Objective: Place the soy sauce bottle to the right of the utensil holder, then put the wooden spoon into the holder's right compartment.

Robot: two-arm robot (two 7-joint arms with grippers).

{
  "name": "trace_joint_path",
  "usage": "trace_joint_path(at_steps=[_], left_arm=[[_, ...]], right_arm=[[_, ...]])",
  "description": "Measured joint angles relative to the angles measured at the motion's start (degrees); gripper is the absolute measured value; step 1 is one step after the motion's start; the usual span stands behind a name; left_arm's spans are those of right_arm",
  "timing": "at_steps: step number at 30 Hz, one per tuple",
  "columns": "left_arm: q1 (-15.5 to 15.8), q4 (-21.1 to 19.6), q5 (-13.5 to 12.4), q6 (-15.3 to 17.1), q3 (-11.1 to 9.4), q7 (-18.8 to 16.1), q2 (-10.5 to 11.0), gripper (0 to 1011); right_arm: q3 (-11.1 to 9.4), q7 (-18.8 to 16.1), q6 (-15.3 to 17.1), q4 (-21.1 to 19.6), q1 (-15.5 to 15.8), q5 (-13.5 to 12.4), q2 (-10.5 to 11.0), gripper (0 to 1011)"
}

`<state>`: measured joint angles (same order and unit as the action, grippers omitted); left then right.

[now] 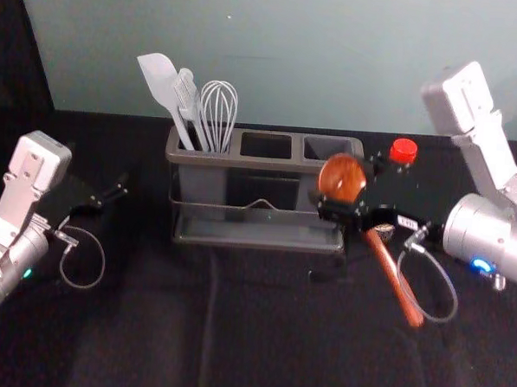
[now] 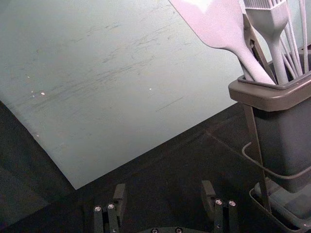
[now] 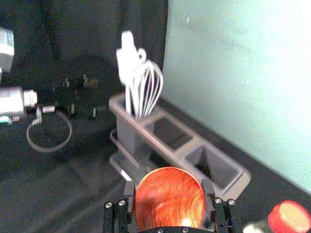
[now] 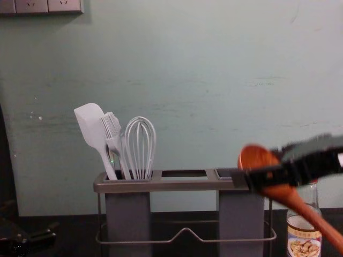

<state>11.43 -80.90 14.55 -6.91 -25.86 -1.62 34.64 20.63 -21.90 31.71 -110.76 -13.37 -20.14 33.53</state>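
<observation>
Grey and wide, the utensil holder (image 1: 260,162) stands past the right pincer (image 3: 168,189) and to its left, with the right compartment (image 1: 326,145) closest. The soy sauce bottle (image 4: 303,244) is past that pincer, to its right. The pincer grips the wooden spoon (image 1: 398,283) by its bowl, handle slanting down and right; it likely needs to point straight down. Far left, the left pincer (image 2: 165,196) waits wide open.

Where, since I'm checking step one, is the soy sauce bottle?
In the chest view, the soy sauce bottle stands at the right, past the right end of the utensil holder, partly behind the wooden spoon.
</observation>
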Motion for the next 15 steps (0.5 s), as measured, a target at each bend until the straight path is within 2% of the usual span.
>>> trace_joint_path(at_steps=[6, 8, 15], left_arm=[[0.0, 0.0, 0.0, 0.0, 0.0, 0.0, 0.0, 1005], [0.0, 0.0, 0.0, 0.0, 0.0, 0.0, 0.0, 1005], [0.0, 0.0, 0.0, 0.0, 0.0, 0.0, 0.0, 1005]], right_arm=[[-1.5, 1.4, -6.0, -0.5, -0.1, -0.3, -1.6, 837], [-1.6, 1.6, -6.4, -0.5, -0.2, -0.4, -1.9, 837], [-1.6, 3.7, -11.4, 1.8, -2.7, 0.1, -5.7, 838]])
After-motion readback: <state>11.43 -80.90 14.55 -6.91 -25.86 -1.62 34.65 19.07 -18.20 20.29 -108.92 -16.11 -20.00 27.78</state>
